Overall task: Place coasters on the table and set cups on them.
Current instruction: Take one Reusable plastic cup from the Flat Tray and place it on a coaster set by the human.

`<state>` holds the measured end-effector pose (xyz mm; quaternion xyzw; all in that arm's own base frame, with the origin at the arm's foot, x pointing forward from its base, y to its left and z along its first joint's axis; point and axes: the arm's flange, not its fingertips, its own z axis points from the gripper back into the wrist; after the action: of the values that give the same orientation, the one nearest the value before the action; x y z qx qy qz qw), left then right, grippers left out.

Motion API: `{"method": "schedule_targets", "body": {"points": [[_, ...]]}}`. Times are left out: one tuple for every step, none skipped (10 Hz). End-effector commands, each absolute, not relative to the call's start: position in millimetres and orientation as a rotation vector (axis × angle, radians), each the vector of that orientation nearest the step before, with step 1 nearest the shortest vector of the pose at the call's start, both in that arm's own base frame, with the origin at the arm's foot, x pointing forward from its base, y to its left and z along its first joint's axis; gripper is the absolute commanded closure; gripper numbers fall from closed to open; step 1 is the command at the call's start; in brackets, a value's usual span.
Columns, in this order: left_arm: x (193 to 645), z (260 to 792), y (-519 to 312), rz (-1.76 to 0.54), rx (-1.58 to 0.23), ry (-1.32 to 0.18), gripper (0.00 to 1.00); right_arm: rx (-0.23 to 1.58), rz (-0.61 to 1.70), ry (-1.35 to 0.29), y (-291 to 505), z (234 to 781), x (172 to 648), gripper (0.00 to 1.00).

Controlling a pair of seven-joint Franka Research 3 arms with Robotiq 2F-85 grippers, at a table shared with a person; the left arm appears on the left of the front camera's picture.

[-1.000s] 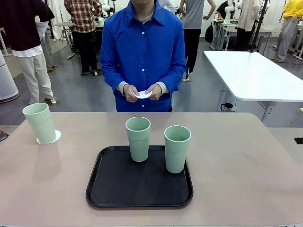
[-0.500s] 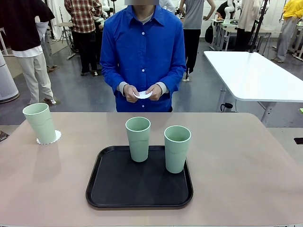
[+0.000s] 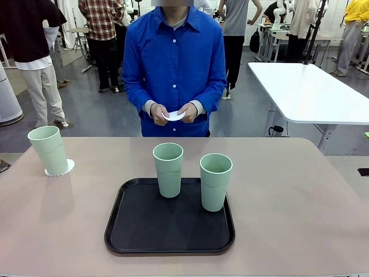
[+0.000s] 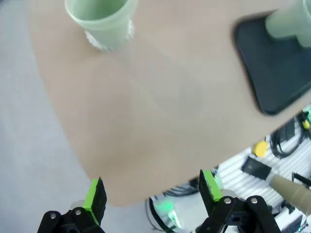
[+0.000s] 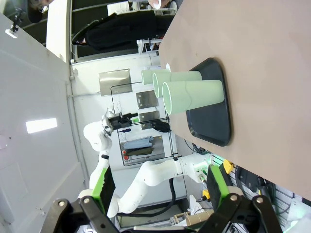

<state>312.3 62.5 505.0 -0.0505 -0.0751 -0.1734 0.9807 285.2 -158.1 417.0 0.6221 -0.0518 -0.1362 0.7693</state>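
Starting from the front camera, I am looking at the worktop (image 3: 300, 196) with a black tray (image 3: 138, 231) lying in the middle of it. Two cups are standing upright on the tray, the middle cup (image 3: 168, 170) and the right-hand cup (image 3: 215, 182), near each other but not touching. The third cup (image 3: 48, 150) is standing on a coaster (image 3: 69, 167) on the bare worktop, well apart from the tray. The person (image 3: 173, 57) at the far side is holding a second coaster (image 3: 174, 115) in front of the body.

Through the left wrist camera, I am watching the left gripper (image 4: 151, 191) hanging above the worktop's rounded edge, its jaws spread wide with nothing between them. Well ahead of the jaws, off toward the left finger's side, the third cup is sitting on its coaster, whose lacy rim is peeking out from under the base. Ahead toward the other finger's side, a corner of the tray is showing with two cups' lower parts on it. This view is coming through somewhat blurred.

Through the right wrist camera, rolled sideways, I am seeing the right gripper (image 5: 161, 187) with its jaws also spread apart and empty. Well ahead of them the two tray cups are overlapping, and the third cup's rim is showing beyond.
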Motion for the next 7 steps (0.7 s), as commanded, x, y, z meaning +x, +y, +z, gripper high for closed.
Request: {"method": "schedule_targets", "body": {"points": [[285, 502, 50, -0.386, -0.146, -0.087, 0.00, 1.365, -0.300, -0.126, -158, 417, 287, 0.00], [312, 505, 63, -0.349, -0.102, -0.151, 0.00, 1.365, -0.300, -0.126, -158, 417, 287, 0.00], [294, 493, 54, -0.369, -0.125, -0.103, 0.00, 1.365, -0.300, -0.126, -158, 417, 287, 0.00], [310, 496, 83, -0.350, -0.475, -0.190, 0.00, 1.365, -0.300, -0.126, -158, 417, 287, 0.00], [319, 495, 106, -0.326, -0.741, -0.231, 0.00, 1.365, -0.300, -0.126, -158, 417, 287, 0.00], [329, 498, 132, -0.282, -0.923, -0.267, 0.00, 1.365, -0.300, -0.126, -158, 417, 287, 0.00], [337, 498, 154, -0.246, -1.010, -0.286, 0.00, 1.365, -0.300, -0.126, -158, 417, 287, 0.00]]}}
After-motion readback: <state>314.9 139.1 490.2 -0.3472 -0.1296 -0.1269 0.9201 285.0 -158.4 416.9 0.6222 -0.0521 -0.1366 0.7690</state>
